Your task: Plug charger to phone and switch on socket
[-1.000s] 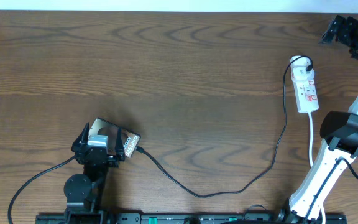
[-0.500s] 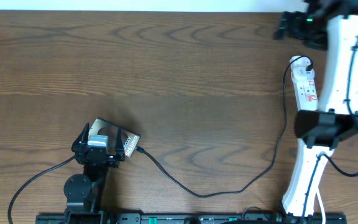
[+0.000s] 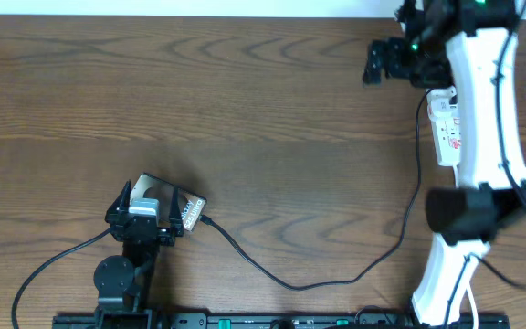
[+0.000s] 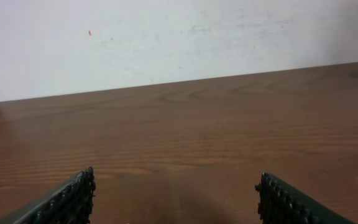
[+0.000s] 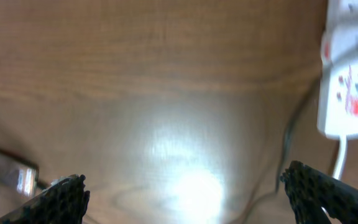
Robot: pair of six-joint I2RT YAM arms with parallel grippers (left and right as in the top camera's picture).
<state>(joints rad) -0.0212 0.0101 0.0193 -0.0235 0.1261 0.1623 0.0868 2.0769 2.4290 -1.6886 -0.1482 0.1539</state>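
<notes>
The phone lies flat near the table's front left, its white lettered label at the right end. My left gripper hovers over its left part. It is open, with only bare wood between the fingers. The charger is a thin black cable. It runs from the phone's right end in a loop up to the socket. I cannot tell whether its tip is seated. My right arm partly covers the white socket. My right gripper is open to the socket's left. The socket shows blurred.
The right arm's white links stretch from the front right base to the back edge, crossing the socket's white cord. A pale wall rises behind the table. The left arm's black cable trails at the front left.
My right arm has swung in from the right edge to the back of the table, and its gripper has moved left past the socket. The left gripper, phone and charger have stayed put.
</notes>
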